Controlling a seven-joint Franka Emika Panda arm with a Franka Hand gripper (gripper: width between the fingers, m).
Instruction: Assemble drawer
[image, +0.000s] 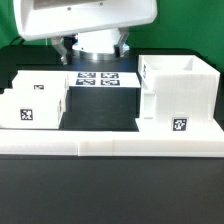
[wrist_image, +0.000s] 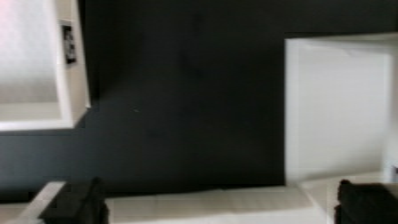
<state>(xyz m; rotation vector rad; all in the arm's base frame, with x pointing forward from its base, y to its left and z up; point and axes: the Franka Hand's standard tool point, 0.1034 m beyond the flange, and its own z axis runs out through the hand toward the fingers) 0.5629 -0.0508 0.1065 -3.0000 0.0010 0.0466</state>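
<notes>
The large cubic casing (image: 178, 95) stands open-topped at the exterior view's right, with a tag on its front face. Two lower white trays sit at the left, one behind (image: 40, 88) and one in front (image: 24, 112), each with a tag. My gripper (image: 93, 48) hangs at the back, above the marker board (image: 96, 78), between the two groups. In the wrist view the gripper (wrist_image: 217, 200) is open, its dark fingers (wrist_image: 71, 200) wide apart. A tagged tray (wrist_image: 36, 70) lies to one side and the casing (wrist_image: 347, 110) to the other. Nothing is held.
A long low white border wall (image: 110, 142) runs along the front of the black table. A blurred pale surface (wrist_image: 196, 205) shows between my fingers in the wrist view; I cannot tell what it is. The arm's white body (image: 90, 15) fills the top of the exterior view.
</notes>
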